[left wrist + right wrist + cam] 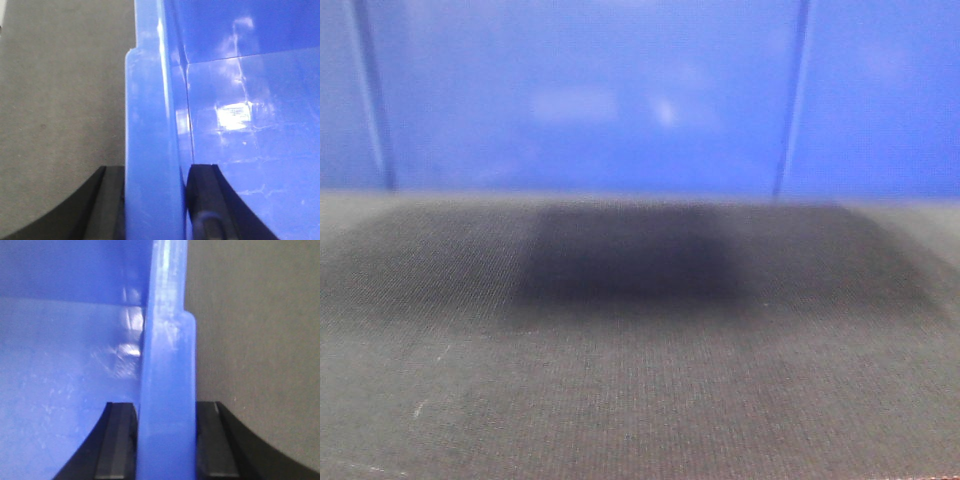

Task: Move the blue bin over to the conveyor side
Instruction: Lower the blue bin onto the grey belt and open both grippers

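Observation:
The blue bin (590, 95) fills the upper half of the front view, its glossy ribbed wall right in front of the camera, held up above the conveyor (640, 380), a dark woven belt. My left gripper (154, 172) is shut on the bin's left rim (150, 130), one finger outside the wall and one inside. My right gripper (165, 410) is shut on the bin's right rim (167, 365) in the same way. The bin's inner floor shows in both wrist views.
The dark belt lies beside the bin on the left in the left wrist view (60, 100) and on the right in the right wrist view (255, 340). A shadow lies on the belt under the bin (630, 250).

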